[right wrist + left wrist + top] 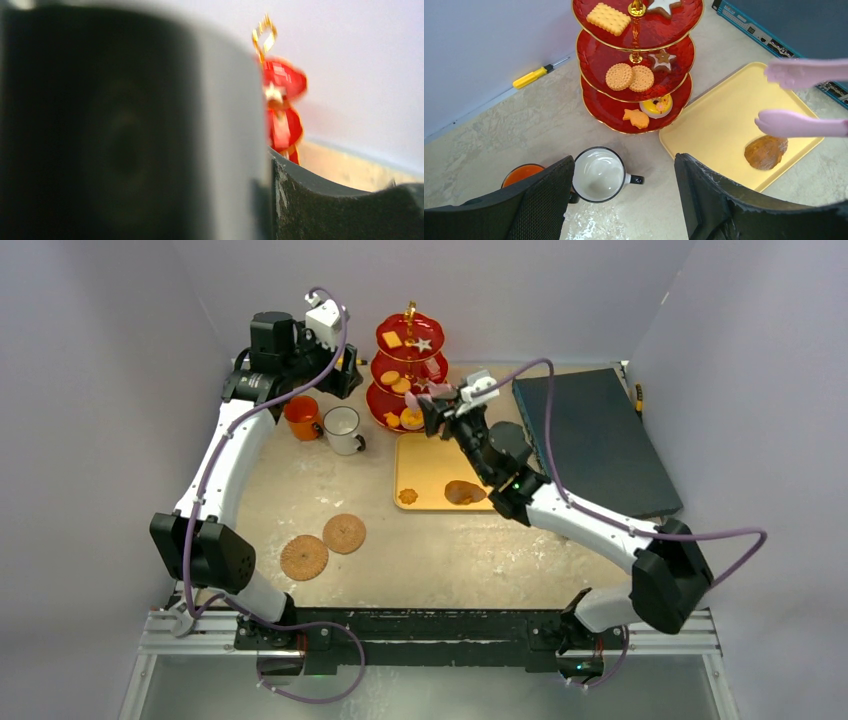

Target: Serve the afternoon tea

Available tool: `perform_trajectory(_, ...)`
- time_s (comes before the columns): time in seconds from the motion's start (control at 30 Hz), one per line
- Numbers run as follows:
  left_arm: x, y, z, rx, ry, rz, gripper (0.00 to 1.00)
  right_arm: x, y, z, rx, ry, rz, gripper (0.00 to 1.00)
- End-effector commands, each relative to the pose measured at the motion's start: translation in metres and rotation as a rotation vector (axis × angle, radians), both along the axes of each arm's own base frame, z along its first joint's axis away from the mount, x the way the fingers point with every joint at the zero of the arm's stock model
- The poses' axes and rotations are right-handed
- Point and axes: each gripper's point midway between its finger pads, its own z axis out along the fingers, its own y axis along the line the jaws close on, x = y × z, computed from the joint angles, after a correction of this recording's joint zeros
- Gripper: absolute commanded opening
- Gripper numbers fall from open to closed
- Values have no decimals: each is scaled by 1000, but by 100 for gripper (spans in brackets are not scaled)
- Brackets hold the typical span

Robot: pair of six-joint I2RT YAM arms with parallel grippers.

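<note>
The red three-tier stand [410, 365] with a gold handle stands at the back and carries biscuits, star cookies and a small yellow pastry [657, 105]. The orange mug [301, 417] and white mug [343, 429] stand left of it. My left gripper [624, 161] is open and empty, hovering high above the white mug [599, 173]. My right gripper [443, 412] holds the tongs [150, 125]. Their pink tips [799, 124] are spread above the yellow tray [719, 125], near a brown pastry [766, 151]. A small star biscuit [407, 496] also lies on the tray.
Two round woven coasters [304, 557] [344, 533] lie at the front left. A dark flat box [595, 440] lies at the right. A yellow screwdriver [531, 76] lies by the back wall. The tongs block most of the right wrist view.
</note>
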Motion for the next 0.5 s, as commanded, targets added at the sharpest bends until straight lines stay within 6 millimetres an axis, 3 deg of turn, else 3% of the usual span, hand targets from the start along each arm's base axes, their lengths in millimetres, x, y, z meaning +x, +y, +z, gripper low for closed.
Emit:
perform_trajectory(0.0,-8,-2,29,-46,-66,-17,72,-19,-37,-49,-10,141,-69,63)
perform_trajectory(0.23,-11,-4,28,-45,-57,-33,71,-59,-75,-130,-47,335,-93,63)
perform_trajectory(0.47,-10,-8,22,-52,-42,-54,70,-76,-80,-172,-103,428,-62,64)
